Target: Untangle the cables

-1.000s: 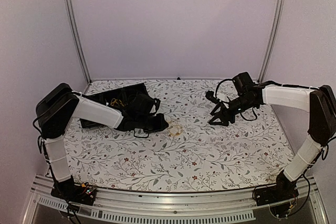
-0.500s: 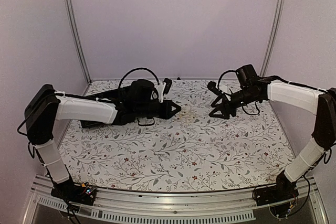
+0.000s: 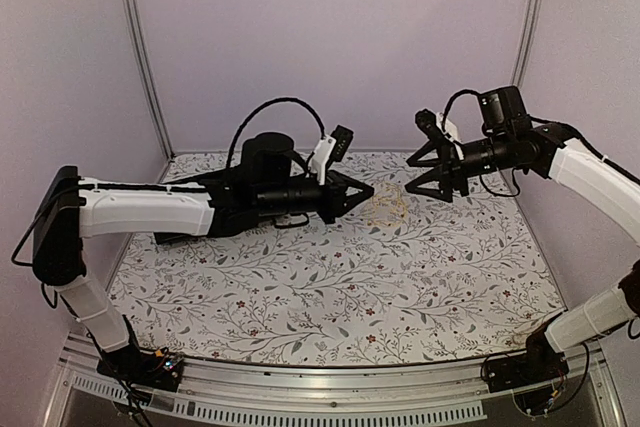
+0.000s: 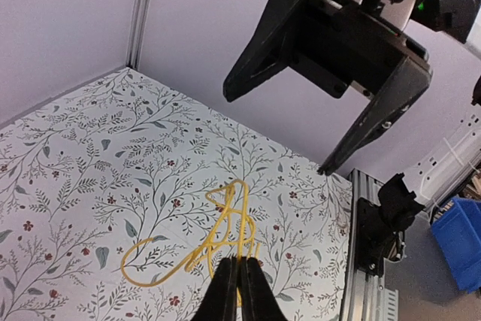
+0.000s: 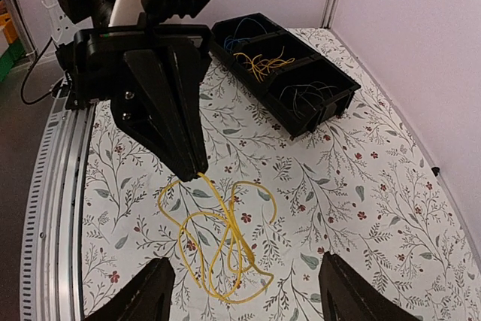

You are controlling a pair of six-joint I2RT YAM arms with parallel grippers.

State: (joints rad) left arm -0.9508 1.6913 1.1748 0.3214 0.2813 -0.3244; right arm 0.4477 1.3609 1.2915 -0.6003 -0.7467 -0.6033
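Observation:
A tangled yellow cable (image 3: 388, 205) hangs in loose loops above the table, between the two arms. My left gripper (image 3: 370, 190) is shut on one strand of it; the left wrist view shows the cable (image 4: 225, 231) dangling from the closed tips (image 4: 240, 264). My right gripper (image 3: 414, 177) faces it from the right, raised, open and empty. In the right wrist view the cable (image 5: 225, 238) hangs between and beyond my right gripper's (image 5: 244, 259) spread fingers, below the left gripper (image 5: 197, 171). More cables, blue (image 5: 244, 31), yellow-orange (image 5: 263, 62) and dark (image 5: 301, 95), lie in a tray.
A black compartment tray (image 5: 331, 107) stands at the table's back left, mostly hidden behind the left arm in the top view. The floral tablecloth (image 3: 330, 297) covers the table. Aluminium posts (image 3: 140, 57) and lilac walls close in the back.
The left arm has swung right and up, lifting the yellow cable off the table with its jaws shut. The right arm has risen and its jaws have spread wider.

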